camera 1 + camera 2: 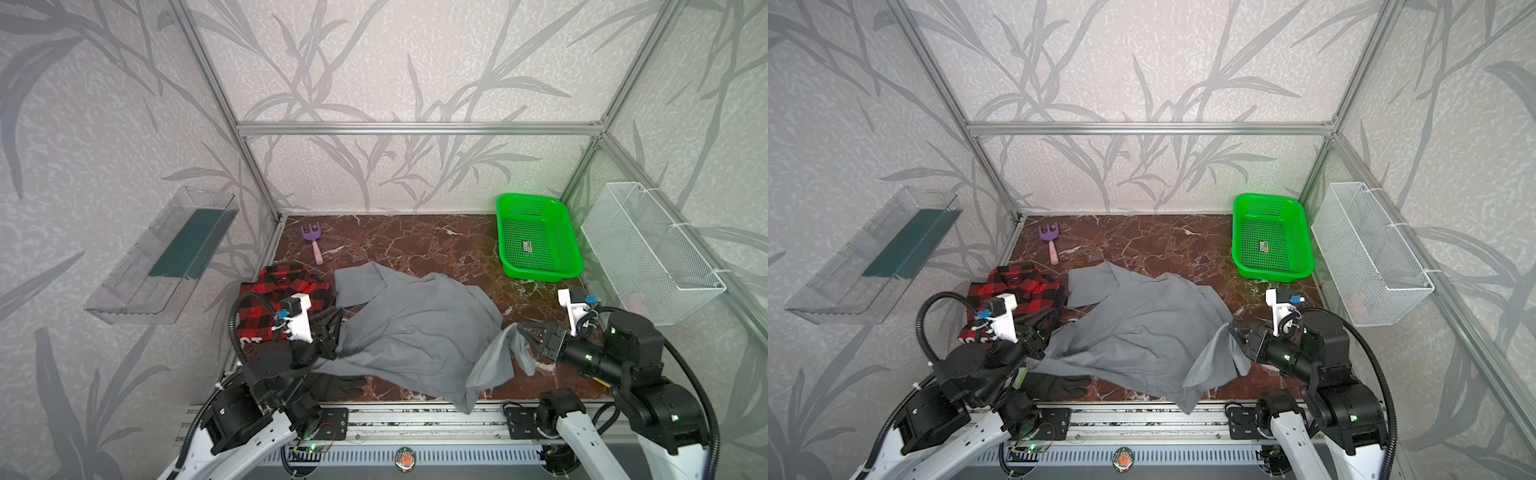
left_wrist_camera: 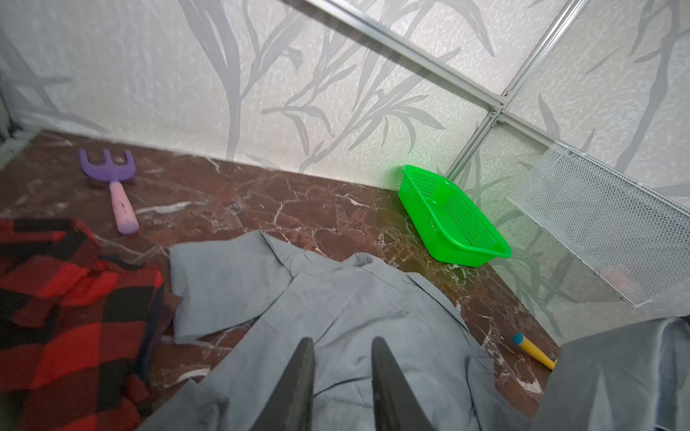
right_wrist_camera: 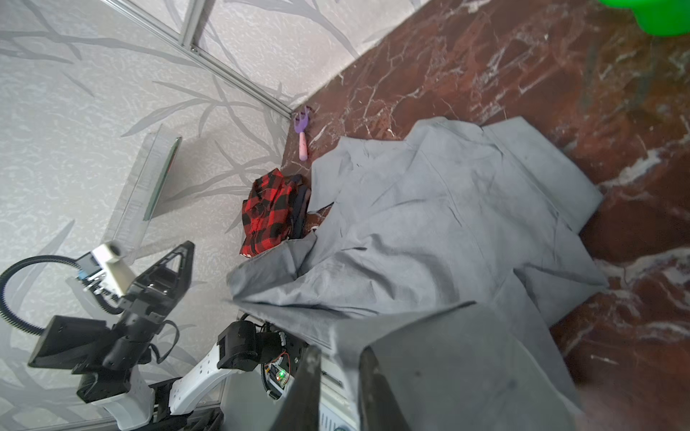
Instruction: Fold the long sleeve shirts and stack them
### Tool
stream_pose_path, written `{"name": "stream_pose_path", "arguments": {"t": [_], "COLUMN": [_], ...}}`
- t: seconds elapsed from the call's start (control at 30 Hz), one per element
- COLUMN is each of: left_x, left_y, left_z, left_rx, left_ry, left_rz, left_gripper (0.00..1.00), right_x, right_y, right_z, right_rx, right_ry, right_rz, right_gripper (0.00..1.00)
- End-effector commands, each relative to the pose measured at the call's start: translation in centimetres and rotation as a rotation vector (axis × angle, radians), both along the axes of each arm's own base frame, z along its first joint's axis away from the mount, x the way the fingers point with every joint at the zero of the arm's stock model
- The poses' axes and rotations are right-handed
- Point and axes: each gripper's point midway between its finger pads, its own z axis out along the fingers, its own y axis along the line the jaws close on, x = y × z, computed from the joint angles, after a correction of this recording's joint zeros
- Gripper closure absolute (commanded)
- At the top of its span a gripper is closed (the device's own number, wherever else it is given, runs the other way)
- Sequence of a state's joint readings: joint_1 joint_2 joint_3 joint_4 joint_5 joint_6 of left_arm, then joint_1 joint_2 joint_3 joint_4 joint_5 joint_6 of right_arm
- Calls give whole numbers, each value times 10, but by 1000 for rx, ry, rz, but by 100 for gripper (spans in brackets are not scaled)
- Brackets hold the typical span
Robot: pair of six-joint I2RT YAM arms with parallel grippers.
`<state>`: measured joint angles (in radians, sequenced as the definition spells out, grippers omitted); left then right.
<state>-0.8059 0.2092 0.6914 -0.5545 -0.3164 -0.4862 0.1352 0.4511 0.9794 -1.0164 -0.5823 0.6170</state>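
The grey long sleeve shirt (image 1: 415,324) (image 1: 1142,328) lies spread and wrinkled across the middle of the marble table, and its front hem hangs over the front edge. The red-and-black plaid shirt (image 1: 286,291) (image 1: 1013,286) lies bunched at the left edge, with white lettering at its near end. My left gripper (image 1: 336,320) (image 2: 341,341) is open well above the table by the grey shirt's left side, with nothing between its fingers. My right gripper (image 1: 521,328) (image 3: 340,350) is open at the shirt's right side. A raised fold of grey cloth still drapes over one finger (image 3: 373,388).
A green basket (image 1: 536,237) sits at the back right and a purple toy rake (image 1: 313,241) at the back left. A black glove (image 1: 340,384) lies under the shirt's front left. A white wire basket (image 1: 648,249) hangs on the right wall and a clear tray (image 1: 166,257) on the left wall. A yellow toy handle lies by the shirt.
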Motion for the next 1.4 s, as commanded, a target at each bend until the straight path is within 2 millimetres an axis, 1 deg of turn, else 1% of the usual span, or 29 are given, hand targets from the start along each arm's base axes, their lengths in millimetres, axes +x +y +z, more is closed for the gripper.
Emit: {"name": "stream_pose_path", "arguments": {"t": [0.0,0.1,0.13,0.2,0.23,0.3,0.33,0.37,0.43,0.5,0.53,0.6,0.63,0.7,0.8,0.87,0.97,1.0,1.07,1.17,1.27,1.3,1.37], "left_x": [-7,-7,-6,-2,1,7,10,14,21,28,30,34,35,37,38,39,40,41,43,46,51,53,57], "left_y": [12,12,12,6,5,1,-1,-5,-14,-20,-21,-20,-19,-17,-18,-17,-14,-15,-16,-19,-25,-27,-31], "left_z": [9,23,27,33,34,28,23,17,1,-16,-21,-30,-33,-35,-35,-36,-35,-35,-35,-36,-38,-39,-39], "left_rx": [69,136,161,204,218,241,247,260,283,294,301,308,308,303,293,298,311,316,332,352,373,380,391], "left_ry": [-8,-49,-55,-70,-75,-57,-39,-11,54,127,146,177,183,189,181,180,177,177,178,180,179,179,178], "left_rz": [11,2,1,-13,-10,1,5,4,-4,12,18,47,55,77,77,86,102,102,101,96,90,85,81], "left_gripper": [63,62,62,62,62,60,59,59,59,59,58,58,57,56,55,55,53,53,53,52,52,52,52], "right_x": [-4,6,11,23,27,39,46,55,72,88,94,107,114,129,146,154,169,174,182,196,212,217,227], "right_y": [-7,-13,-15,-20,-19,-11,-4,3,19,38,50,84,98,127,159,177,192,193,195,184,166,156,139], "right_z": [-1,0,3,6,10,21,22,19,4,-17,-25,-48,-58,-89,-135,-162,-201,-214,-231,-252,-270,-275,-278], "right_rx": [-96,-155,-172,-199,-190,-130,-97,-73,-103,-213,-258,-301,-294,-309,-368,-394,-422,-447,-473,-536,-536,-527,-512], "right_ry": [-38,-42,-48,-55,-64,-87,-92,-73,-36,-26,-29,-3,18,80,171,224,283,302,322,342,396,416,432], "right_rz": [12,-3,-11,-46,-48,-41,-22,-4,41,70,93,158,183,233,287,321,315,308,294,221,141,102,43], "right_gripper": [65,56,52,49,48,47,47,49,50,50,50,50,50,52,55,57,58,59,59,58,58,58,58]}}
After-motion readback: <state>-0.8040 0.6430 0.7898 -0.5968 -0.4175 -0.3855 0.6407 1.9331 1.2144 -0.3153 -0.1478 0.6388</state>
